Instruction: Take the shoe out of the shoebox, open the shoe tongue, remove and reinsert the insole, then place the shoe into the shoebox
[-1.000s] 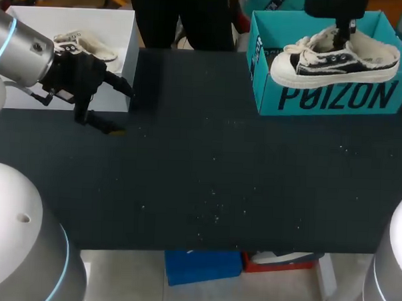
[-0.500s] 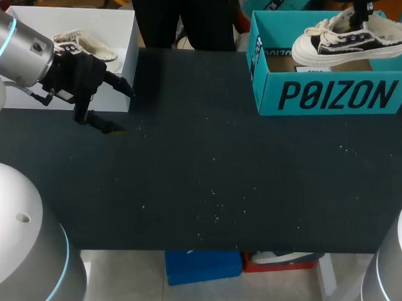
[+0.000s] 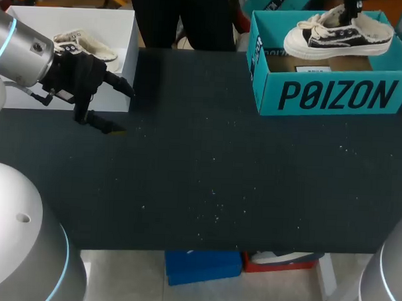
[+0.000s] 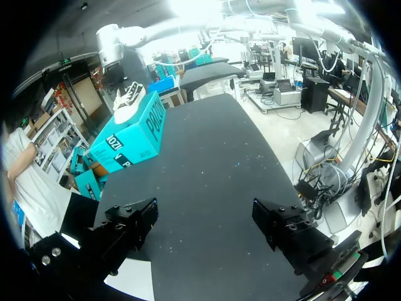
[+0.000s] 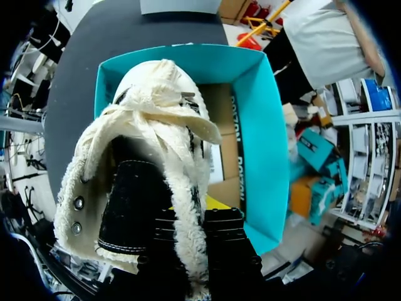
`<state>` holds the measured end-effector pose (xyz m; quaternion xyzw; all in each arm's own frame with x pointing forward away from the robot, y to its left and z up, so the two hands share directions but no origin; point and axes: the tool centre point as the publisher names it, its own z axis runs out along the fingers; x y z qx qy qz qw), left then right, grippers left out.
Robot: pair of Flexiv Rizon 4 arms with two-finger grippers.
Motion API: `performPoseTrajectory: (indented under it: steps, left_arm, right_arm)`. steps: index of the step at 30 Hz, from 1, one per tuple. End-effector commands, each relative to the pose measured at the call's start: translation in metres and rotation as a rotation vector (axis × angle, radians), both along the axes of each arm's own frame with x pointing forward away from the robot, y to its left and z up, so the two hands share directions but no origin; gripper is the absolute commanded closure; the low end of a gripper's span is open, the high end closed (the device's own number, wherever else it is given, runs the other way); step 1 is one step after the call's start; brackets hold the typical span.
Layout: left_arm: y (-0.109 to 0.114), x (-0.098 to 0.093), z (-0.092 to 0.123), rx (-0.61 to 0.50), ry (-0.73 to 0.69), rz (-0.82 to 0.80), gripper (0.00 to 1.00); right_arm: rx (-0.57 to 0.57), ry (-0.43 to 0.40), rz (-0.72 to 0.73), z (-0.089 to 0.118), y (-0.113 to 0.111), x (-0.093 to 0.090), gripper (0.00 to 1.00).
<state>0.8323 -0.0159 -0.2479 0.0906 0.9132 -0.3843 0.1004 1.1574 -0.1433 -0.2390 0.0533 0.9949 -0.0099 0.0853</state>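
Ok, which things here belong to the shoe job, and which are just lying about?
Part of the job:
shoe, held above the box by the right gripper
teal shoebox, open
left gripper, open and empty, at the table's left side

Just lying about:
white box at the far left
pale shoe inside it

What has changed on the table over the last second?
The shoe, clamped in the right gripper, came down from in front of the teal shoebox's front wall to above the open box, swinging right and then a little back. The left gripper stayed open beside the white box, and the second shoe inside it did not move.
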Motion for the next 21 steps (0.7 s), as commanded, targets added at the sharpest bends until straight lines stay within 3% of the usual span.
performPoseTrajectory:
  steps: [1, 21]
  left_arm:
    - [0.0, -0.001, -0.001, 0.0, -0.004, 0.002, 0.0]
    - [0.0, -0.001, -0.001, 0.0, -0.004, 0.002, 0.0]
  right_arm:
    - [0.01, 0.011, 0.006, -0.02, 0.0, 0.006, 1.0]
    - [0.072, 0.069, 0.034, -0.086, 0.002, 0.001, 1.0]
